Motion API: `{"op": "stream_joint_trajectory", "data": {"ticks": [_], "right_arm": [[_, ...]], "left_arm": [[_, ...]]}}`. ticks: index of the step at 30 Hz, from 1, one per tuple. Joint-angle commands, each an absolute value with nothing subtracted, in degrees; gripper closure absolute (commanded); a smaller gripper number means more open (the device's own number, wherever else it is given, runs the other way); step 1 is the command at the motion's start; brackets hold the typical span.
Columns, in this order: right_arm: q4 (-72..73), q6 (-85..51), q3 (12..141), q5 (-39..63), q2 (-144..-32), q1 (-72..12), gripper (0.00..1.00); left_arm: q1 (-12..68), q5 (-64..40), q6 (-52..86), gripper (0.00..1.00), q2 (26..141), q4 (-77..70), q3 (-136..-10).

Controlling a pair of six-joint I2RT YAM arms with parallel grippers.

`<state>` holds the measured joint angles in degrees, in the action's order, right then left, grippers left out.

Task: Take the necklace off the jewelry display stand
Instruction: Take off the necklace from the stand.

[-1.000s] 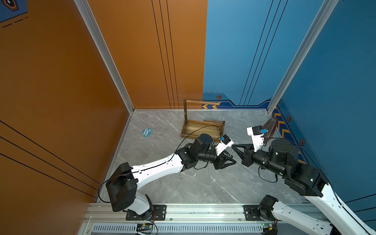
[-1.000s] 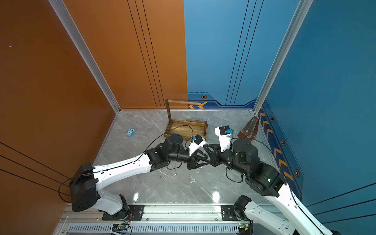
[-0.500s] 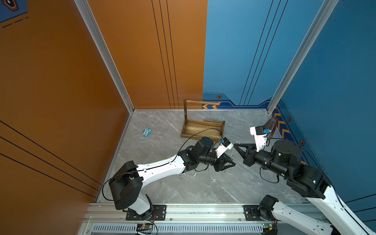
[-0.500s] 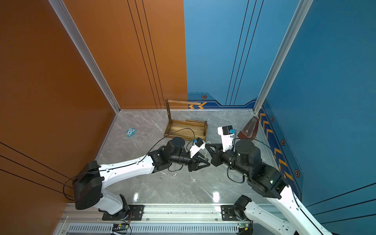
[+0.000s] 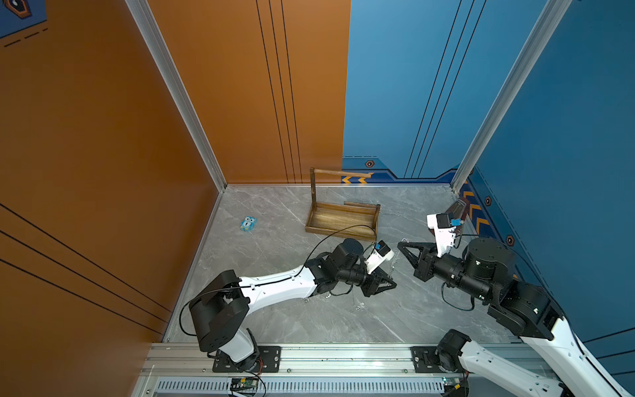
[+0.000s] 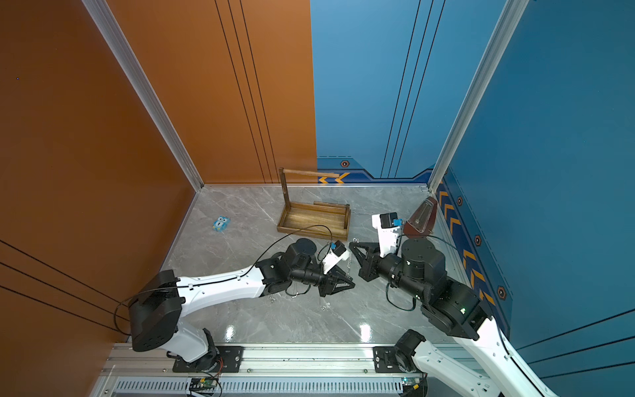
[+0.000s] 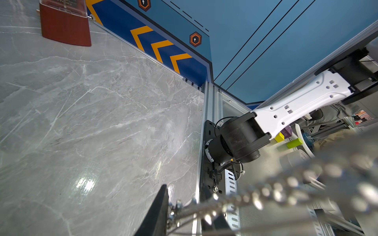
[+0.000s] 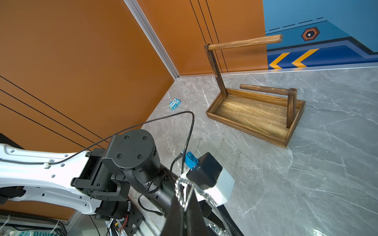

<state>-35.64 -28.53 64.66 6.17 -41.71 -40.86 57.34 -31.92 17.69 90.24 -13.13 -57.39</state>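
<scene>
Necklace (image 8: 177, 192) clearest from right wrist

Place: a robotics lab test cell, dressed like a stage set, not a lived-in room.
Walls: flat orange panels (image 5: 103, 137) and blue panels (image 5: 567, 137), printed with yellow chevrons (image 7: 161, 51) and hexagon emblems (image 7: 195, 39).
Frame: bare aluminium posts (image 5: 178, 92) at the corners.
Floor: grey marble-look tabletop (image 5: 275, 261).
Robots: left arm (image 5: 275, 288) and right arm (image 5: 481, 268), bolted to an aluminium rail (image 5: 343, 354) along the front edge.
Props: jewelry display stand (image 8: 245, 114), metronome (image 6: 421, 216) and blue owl toy (image 5: 248, 223), well apart.
Outside: coloured blocks (image 7: 294, 142) and lab clutter, blurred.
</scene>
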Motion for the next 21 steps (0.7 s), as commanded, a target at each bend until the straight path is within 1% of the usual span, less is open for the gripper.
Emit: {"op": "stream_joint_trajectory", "data": {"ticks": [1, 6, 8, 14, 21], "right_arm": [[-37.18, -29.33, 64.81, 5.30, -40.94, -40.61, 1.00], [-37.44, -29.53, 64.65, 5.54, -40.95, -40.61, 1.00], [-37.45, -29.53, 64.51, 5.45, -40.98, -40.63, 1.00], [-37.71, -29.75, 64.25, 5.28, -40.87, -40.61, 1.00], [-38.75, -30.12, 64.16, 3.69, -40.66, -40.62, 1.00]], "left_arm": [[57.83, -31.17, 18.28, 0.73, 90.67, -14.91, -56.89], [57.99, -30.79, 18.28, 0.80, 90.43, -14.89, -56.91], [58.09, -30.61, 18.37, 0.81, 90.35, -14.93, -56.95], [58.15, -29.23, 18.08, 0.91, 89.73, -14.86, -56.31], [58.36, -27.65, 19.20, 0.96, 89.56, -14.89, -55.58]]}}
